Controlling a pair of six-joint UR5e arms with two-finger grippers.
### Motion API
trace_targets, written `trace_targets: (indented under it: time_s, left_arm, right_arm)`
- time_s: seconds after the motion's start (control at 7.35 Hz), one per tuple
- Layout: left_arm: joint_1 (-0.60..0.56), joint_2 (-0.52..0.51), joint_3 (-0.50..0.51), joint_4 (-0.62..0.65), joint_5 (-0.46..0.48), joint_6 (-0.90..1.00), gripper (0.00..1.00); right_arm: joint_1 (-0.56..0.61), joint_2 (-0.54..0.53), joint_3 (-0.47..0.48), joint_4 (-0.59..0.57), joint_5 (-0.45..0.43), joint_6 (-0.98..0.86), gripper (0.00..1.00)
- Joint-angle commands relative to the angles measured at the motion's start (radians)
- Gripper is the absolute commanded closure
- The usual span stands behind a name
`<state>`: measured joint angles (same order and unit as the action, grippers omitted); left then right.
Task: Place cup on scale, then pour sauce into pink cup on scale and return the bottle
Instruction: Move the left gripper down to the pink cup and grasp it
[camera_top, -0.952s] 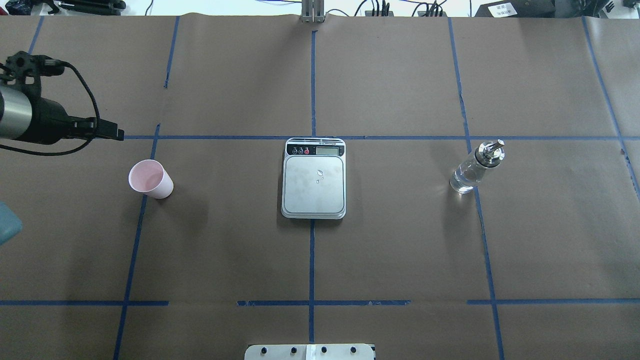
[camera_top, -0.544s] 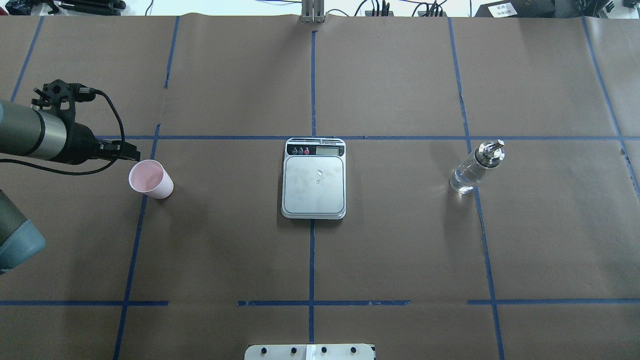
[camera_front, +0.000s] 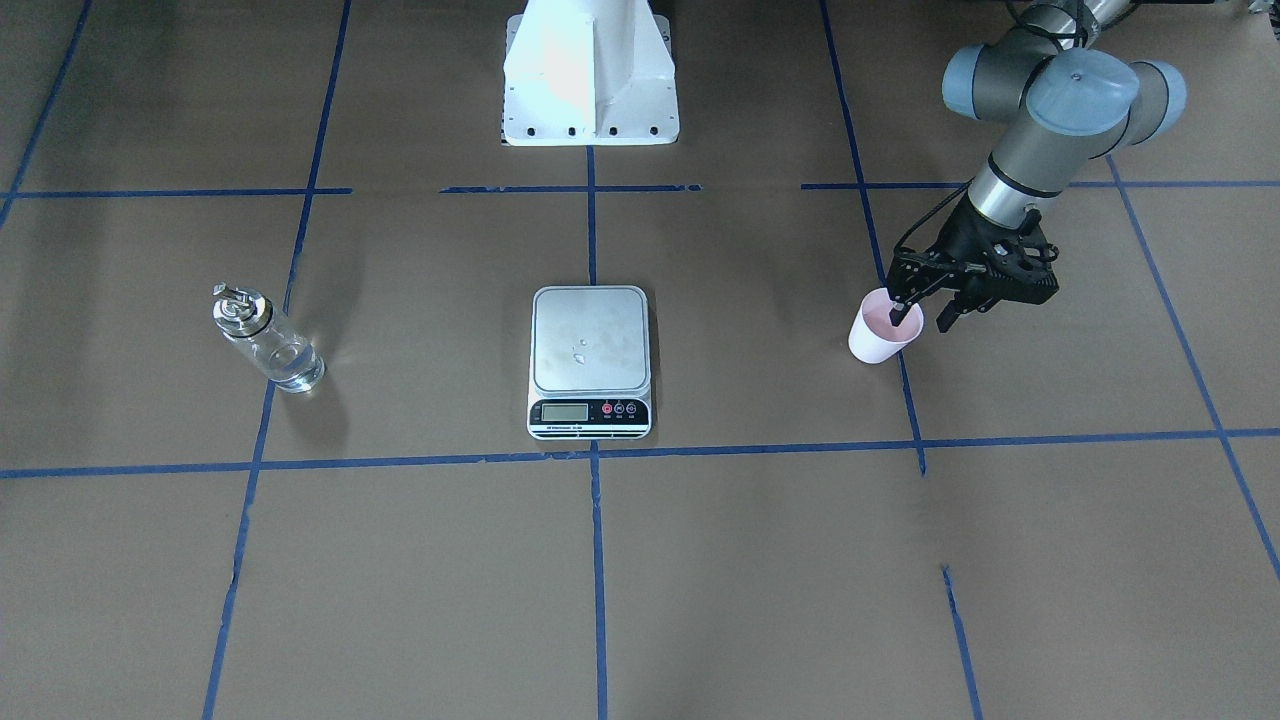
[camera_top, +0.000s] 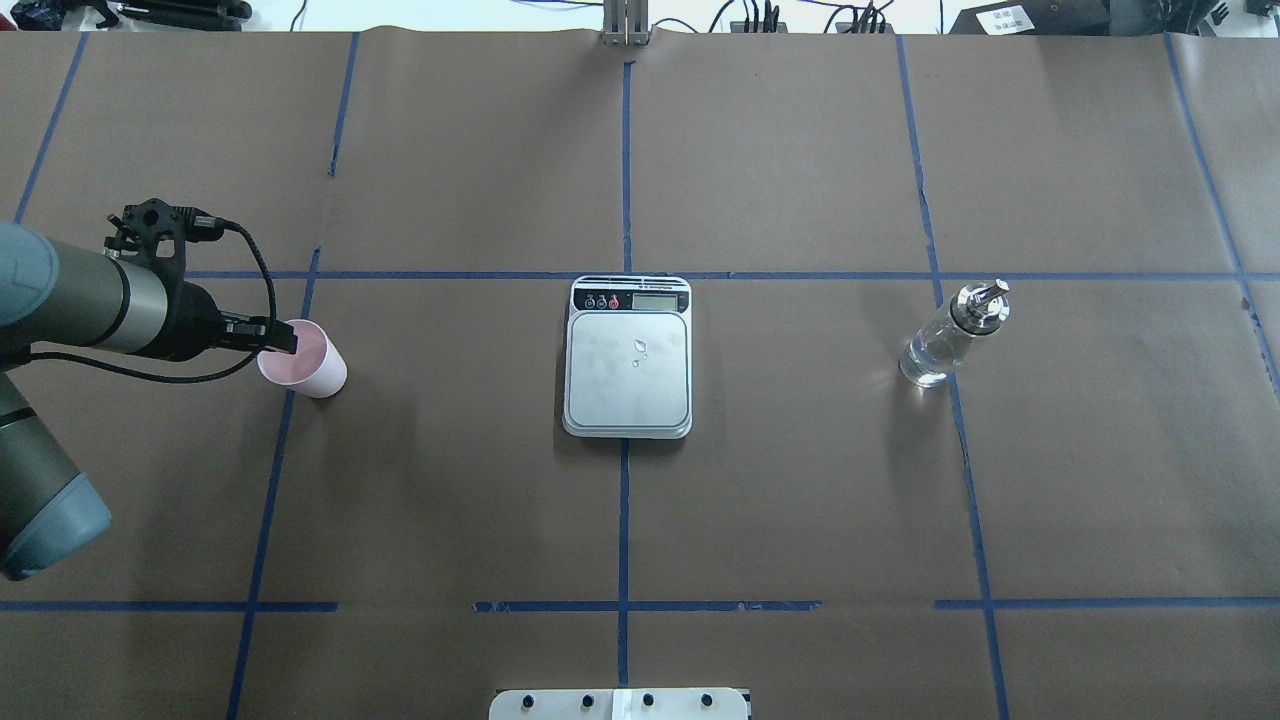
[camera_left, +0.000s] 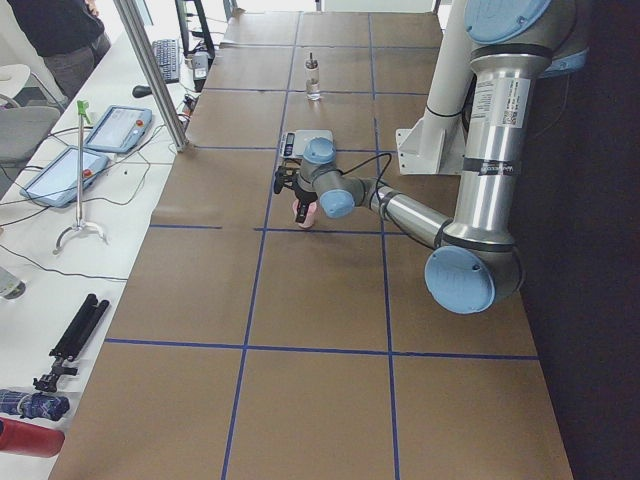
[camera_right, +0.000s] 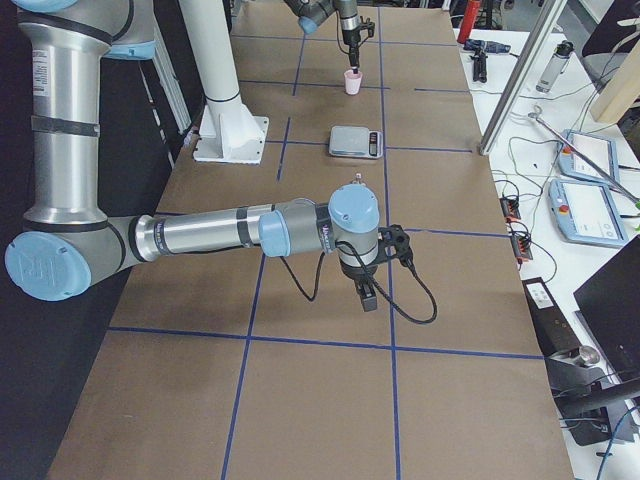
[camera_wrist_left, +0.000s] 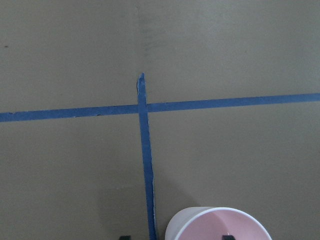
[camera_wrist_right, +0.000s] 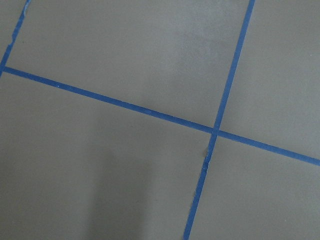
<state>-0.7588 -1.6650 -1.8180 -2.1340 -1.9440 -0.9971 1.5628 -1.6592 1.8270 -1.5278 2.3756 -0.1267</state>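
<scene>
Started at the left of the overhead view: caught the left gripper (camera_top: 285, 345) swung down over the last second, from clear of the small pale pink paper cup (camera_top: 308, 364) to right at its rim. Spread apart, nothing squeezed yet, so guessed a rim pinch next, then the carry. Found the cup sitting on the brown paper, well left of the flat silver-topped kitchen scale (camera_top: 628, 390). Further right, nothing near the small clear glass bottle with a metal pourer (camera_top: 940, 345). Only got the real detail from the front-facing view: one finger (camera_front: 903, 313) inside the cup, the other outside. Spotted the right gripper (camera_right: 368, 298) solely in the exterior right view, so couldn't tell if spread or closed.
</scene>
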Motion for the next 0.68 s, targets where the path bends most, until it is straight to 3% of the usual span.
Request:
trace_targets:
  time_s: [0.0,0.14,0.27,0.54]
  left_arm:
    - [0.016,0.011,-0.001,0.000,0.026,-0.001,0.61]
    - [0.016,0.017,-0.001,0.000,0.030,0.000,0.88]
    - [0.016,0.030,-0.006,0.000,0.030,0.000,1.00]
    - [0.016,0.031,-0.021,0.000,0.030,0.003,1.00]
  right_arm:
    - [0.000,-0.002,0.000,0.000,-0.001,-0.001,0.00]
    - [0.000,-0.002,0.000,0.000,-0.001,-0.001,0.00]
    - [0.000,-0.002,0.000,0.000,0.001,-0.001,0.00]
    - [0.000,-0.004,0.000,0.000,0.001,-0.001,0.00]
